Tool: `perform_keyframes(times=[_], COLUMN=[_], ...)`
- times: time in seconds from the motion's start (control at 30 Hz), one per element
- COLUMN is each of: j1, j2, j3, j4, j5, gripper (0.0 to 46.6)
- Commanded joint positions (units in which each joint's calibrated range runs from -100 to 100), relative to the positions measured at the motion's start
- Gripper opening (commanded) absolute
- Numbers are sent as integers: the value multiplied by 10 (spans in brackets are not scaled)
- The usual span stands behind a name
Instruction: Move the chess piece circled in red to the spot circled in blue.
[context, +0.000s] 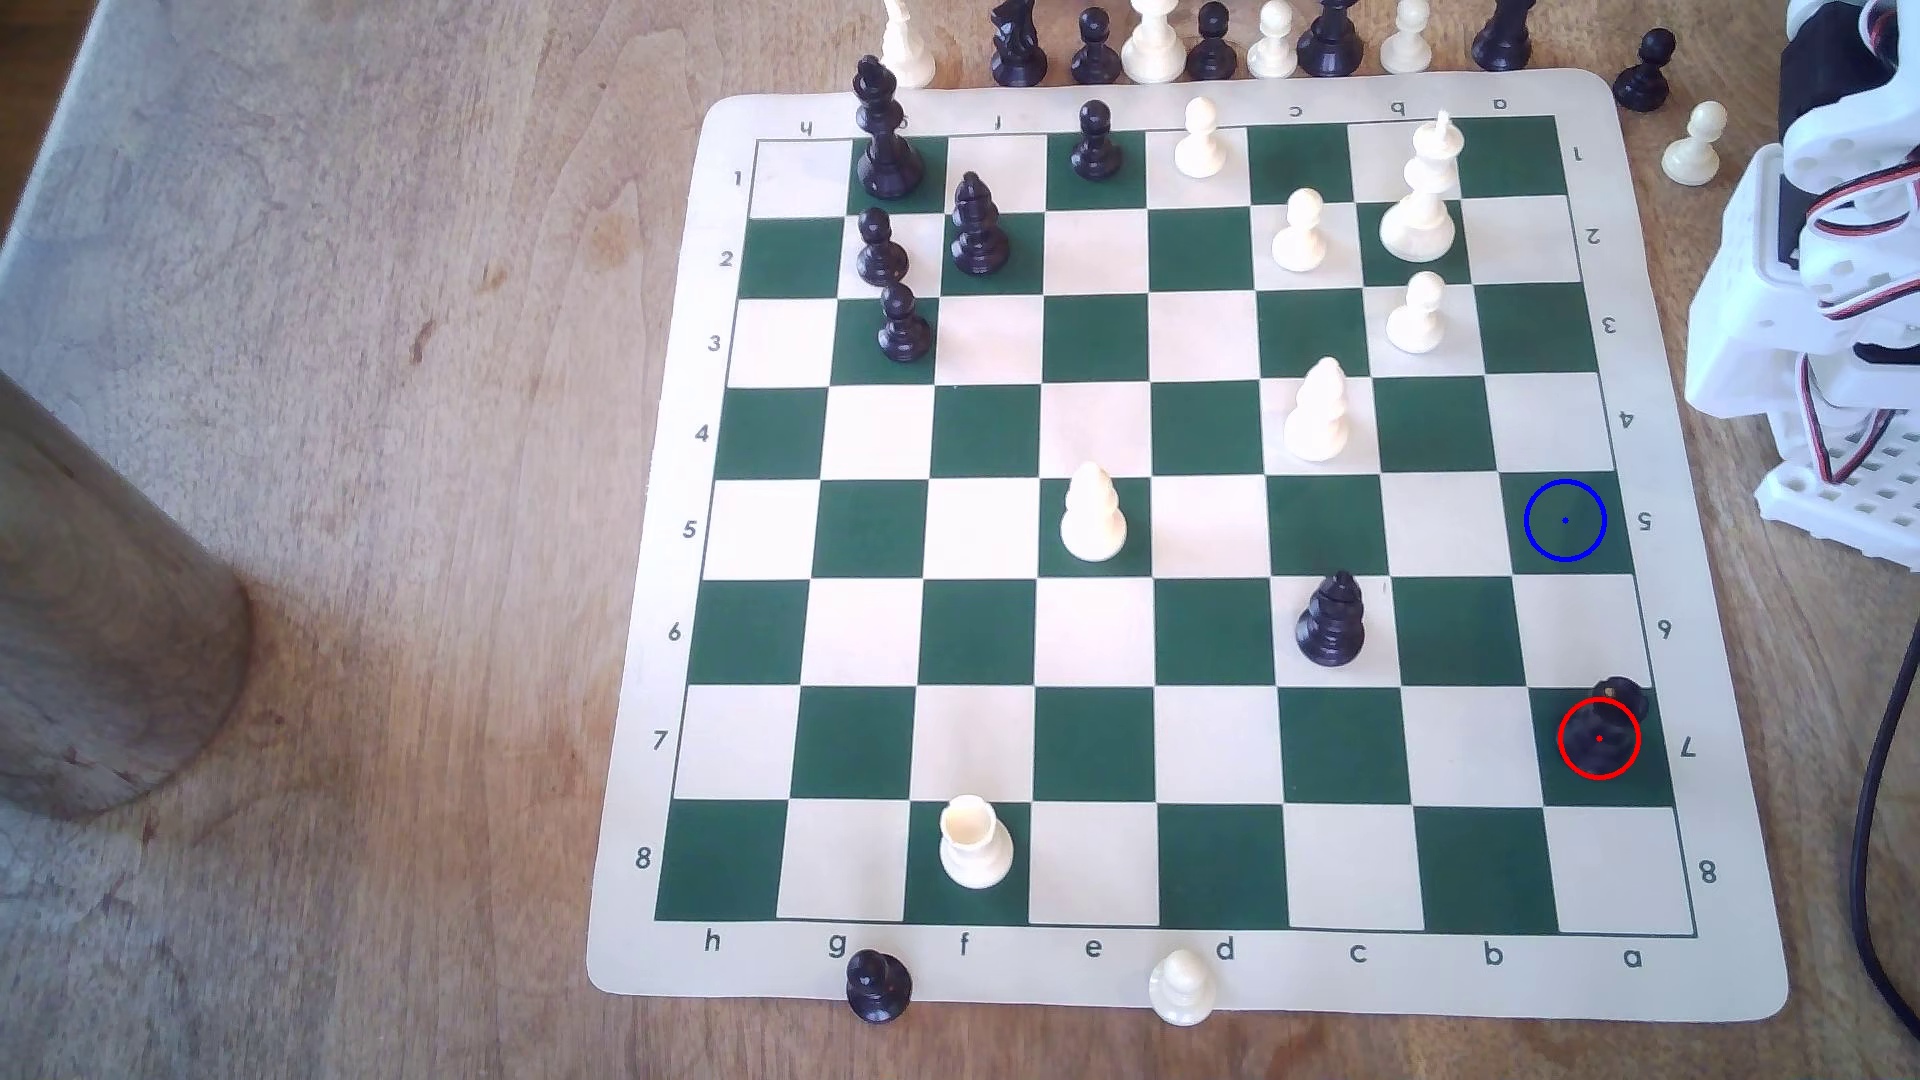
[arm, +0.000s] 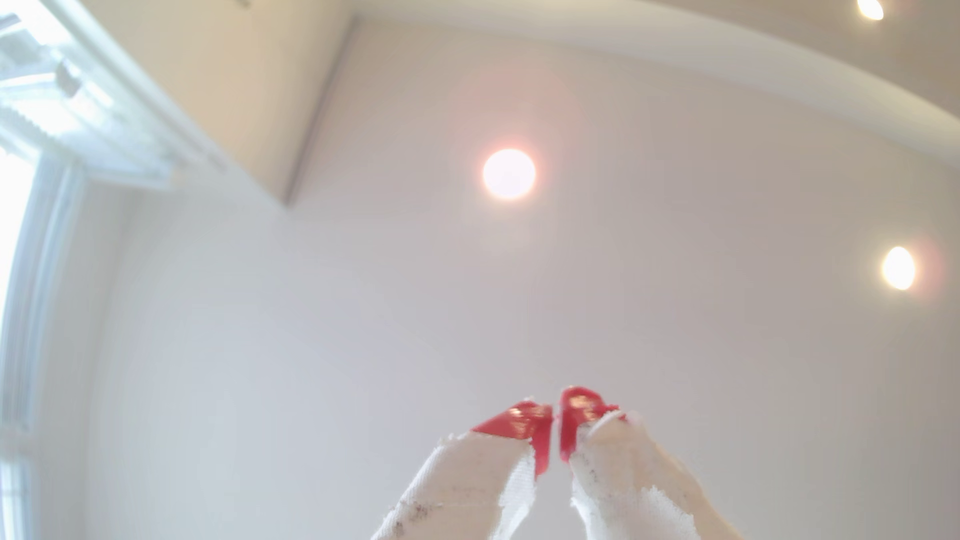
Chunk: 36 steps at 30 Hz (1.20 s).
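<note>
Nothing of the move is done yet: the black rook (context: 1601, 727) stands inside the red ring on its dark green square at the board's edge on the exterior view's right, two squares from the blue-ringed square (context: 1565, 520), which is bare. The hand (arm: 556, 415) points at the ceiling, its red-tipped fingers (arm: 524, 420) nearly together and holding nothing, so reaching, gripping and carrying all remain.

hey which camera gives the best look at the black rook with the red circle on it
The exterior view. It shows the black rook standing on a green square in the a-file, row 7, two rows from the blue-ringed square. The wrist view points up at a ceiling with lights, its claw closed and empty, so it tells nothing about the rook.
</note>
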<state>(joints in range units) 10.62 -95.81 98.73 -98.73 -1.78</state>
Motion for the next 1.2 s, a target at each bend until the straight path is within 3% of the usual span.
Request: perform_keyframes(times=[0.0,0.17,0.6,0.8,0.97,1.1,1.17], j1=[-78,-80,-69,-60,-117,-151,-186], j2=[1,1,1,1,7,60,119], j3=[10,-27,-188,-320,-433,-543,-641], j4=[52,138,656,982,1270,1465,1602], j5=[-21,-25,-24,18,45,38,20], gripper=[2,2,2,2,2,2,2])
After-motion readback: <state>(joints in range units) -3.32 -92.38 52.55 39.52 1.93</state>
